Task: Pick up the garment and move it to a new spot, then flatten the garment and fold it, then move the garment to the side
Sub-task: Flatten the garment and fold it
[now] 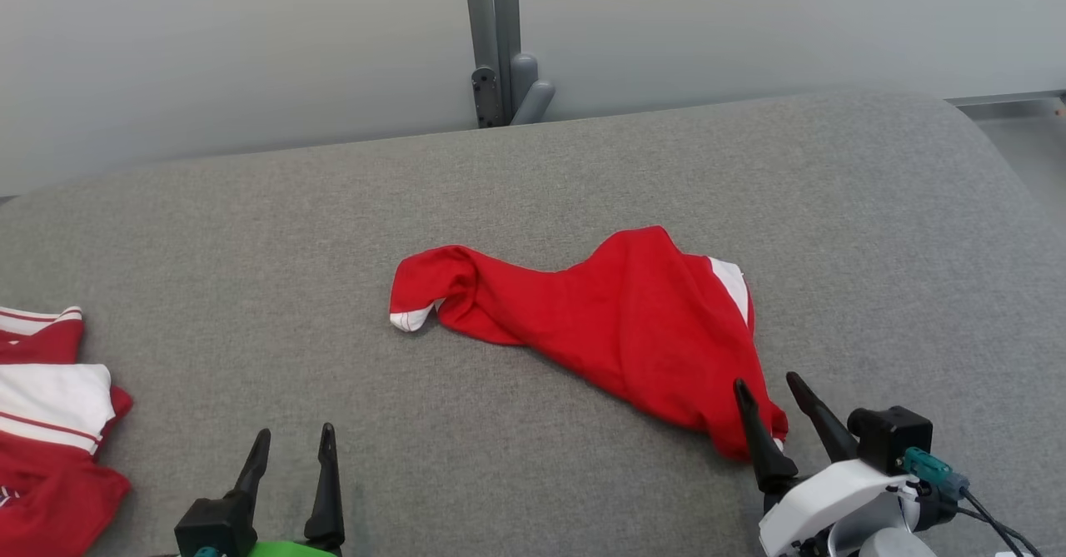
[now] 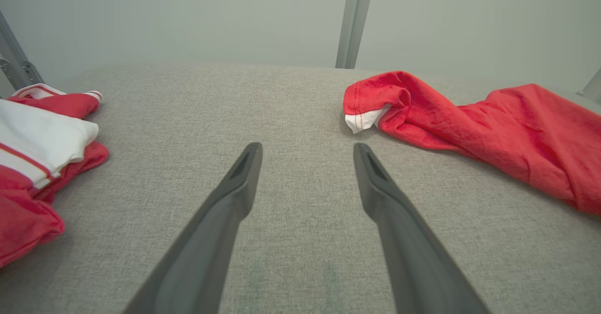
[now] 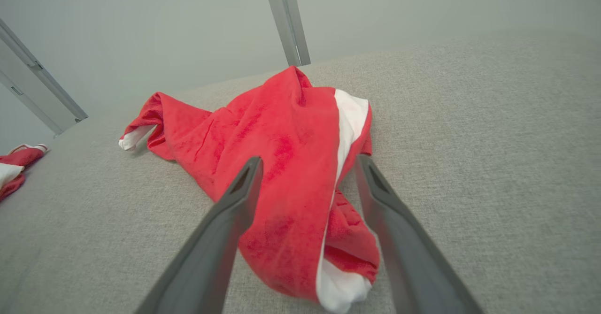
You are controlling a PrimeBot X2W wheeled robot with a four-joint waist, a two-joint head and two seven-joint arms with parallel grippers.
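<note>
A crumpled red garment (image 1: 616, 324) with white trim lies on the grey fabric surface (image 1: 250, 232), stretching from centre to lower right. My right gripper (image 1: 768, 386) is open at the garment's near right end, its fingers straddling the cloth from above; in the right wrist view the garment (image 3: 281, 164) lies between the open gripper (image 3: 309, 163). My left gripper (image 1: 295, 436) is open at the lower left over bare fabric, apart from the garment. In the left wrist view the left gripper (image 2: 307, 149) points past the garment (image 2: 469, 121), whose white-hemmed end lies just ahead to the right.
A pile of red and white clothes (image 1: 50, 424) lies at the left edge, also seen as the pile (image 2: 42, 154) in the left wrist view. A grey post (image 1: 495, 41) stands against the pale wall behind. The surface's right edge curves off by a floor strip (image 1: 1024, 141).
</note>
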